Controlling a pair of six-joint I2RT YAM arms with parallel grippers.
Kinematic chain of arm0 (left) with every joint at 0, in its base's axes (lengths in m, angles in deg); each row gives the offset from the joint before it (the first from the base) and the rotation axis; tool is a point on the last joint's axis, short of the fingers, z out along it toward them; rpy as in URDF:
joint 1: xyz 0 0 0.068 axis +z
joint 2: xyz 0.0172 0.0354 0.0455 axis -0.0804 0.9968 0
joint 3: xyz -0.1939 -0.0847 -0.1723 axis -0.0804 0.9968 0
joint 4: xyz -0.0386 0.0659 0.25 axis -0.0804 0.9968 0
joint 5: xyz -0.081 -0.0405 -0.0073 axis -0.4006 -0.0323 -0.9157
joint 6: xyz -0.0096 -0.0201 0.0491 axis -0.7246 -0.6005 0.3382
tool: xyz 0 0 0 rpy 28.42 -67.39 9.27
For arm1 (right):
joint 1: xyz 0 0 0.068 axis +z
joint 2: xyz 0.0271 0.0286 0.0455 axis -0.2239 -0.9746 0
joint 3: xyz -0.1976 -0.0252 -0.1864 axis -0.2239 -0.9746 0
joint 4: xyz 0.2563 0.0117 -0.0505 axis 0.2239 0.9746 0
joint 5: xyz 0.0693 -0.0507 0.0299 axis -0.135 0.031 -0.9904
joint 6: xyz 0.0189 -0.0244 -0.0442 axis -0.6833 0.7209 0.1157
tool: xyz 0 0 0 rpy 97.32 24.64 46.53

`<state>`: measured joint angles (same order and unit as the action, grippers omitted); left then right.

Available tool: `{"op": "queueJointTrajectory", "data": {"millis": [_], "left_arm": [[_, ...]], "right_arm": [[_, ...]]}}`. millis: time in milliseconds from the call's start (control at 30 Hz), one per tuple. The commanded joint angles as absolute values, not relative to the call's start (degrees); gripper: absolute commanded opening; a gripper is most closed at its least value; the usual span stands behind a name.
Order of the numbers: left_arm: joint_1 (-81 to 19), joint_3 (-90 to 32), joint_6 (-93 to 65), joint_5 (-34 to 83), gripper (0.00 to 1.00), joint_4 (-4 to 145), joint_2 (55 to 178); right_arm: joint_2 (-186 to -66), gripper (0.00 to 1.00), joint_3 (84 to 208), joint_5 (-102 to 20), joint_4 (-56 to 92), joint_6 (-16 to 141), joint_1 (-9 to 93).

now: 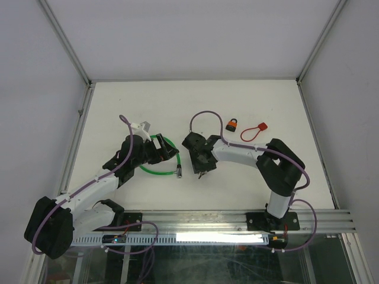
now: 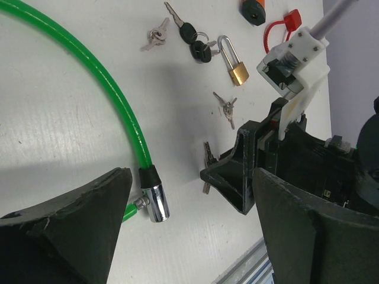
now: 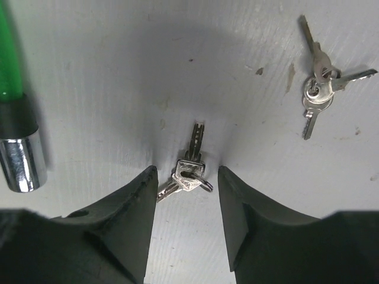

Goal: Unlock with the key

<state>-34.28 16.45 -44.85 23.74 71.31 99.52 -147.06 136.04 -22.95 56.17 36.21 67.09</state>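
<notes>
Key bunch (image 3: 189, 168) lies flat on the table (image 3: 118, 71) directly between the fingers of the right claw (image 3: 185, 177). This claw is spread, with a gap showing on each side of the keys. The blade points away from the claw. To the claw's left lies the chrome end (image 3: 21, 157) of the green cable lock (image 3: 7, 47). Ahead and to its right lies a second key bunch (image 3: 320, 89). The left claw (image 2: 192, 195) is spread and holds nothing, with the chrome end just ahead of its left finger.

No legible text, labels, numbers visible anywhere.
</notes>
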Motion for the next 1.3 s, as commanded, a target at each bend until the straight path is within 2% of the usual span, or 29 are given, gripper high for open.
{"op": "queueJointTrajectory", "data": {"millis": [0, 367, 733, 833, 933, 1033, 1167, 1267], "left_arm": [[-34.75, 13.91, -43.43, 24.55, 0.86, 71.05, 97.62], [-34.72, 13.8, -43.48, 24.51, 0.86, 71.01, 97.63], [-34.75, 13.7, -43.7, 23.68, 0.86, 71.01, 97.7], [-34.75, 13.64, -43.96, 23.29, 0.86, 70.94, 97.93], [-34.76, 13.62, -44.18, 23.06, 0.86, 70.92, 98.13], [-34.71, 13.69, -44.31, 22.99, 0.86, 70.92, 98.05], [-34.76, 13.66, -44.39, 22.96, 0.86, 70.92, 97.94], [-34.76, 13.69, -44.4, 22.71, 0.85, 70.92, 97.96]], "right_arm": [[-148.04, 0.46, 139.23, -20.2, 58.36, 34.86, 67.35], [-148.97, 0.35, 139.37, -21.1, 59.43, 34.77, 67.52], [-150.82, 0.27, 139.63, -18.96, 59.81, 34.76, 67.87], [-151.05, 0.28, 139.9, -18.24, 60.01, 35.2, 67.87], [-151.49, 0.35, 139.91, -18.05, 59.98, 35.45, 67.87], [-151.61, 0.35, 139.58, -18.06, 59.61, 35.77, 67.87], [-151.82, 0.33, 139.21, -18.66, 58.48, 36.4, 67.71], [-152.41, 0.28, 138.87, -19.37, 57.81, 36.61, 67.44]]}}
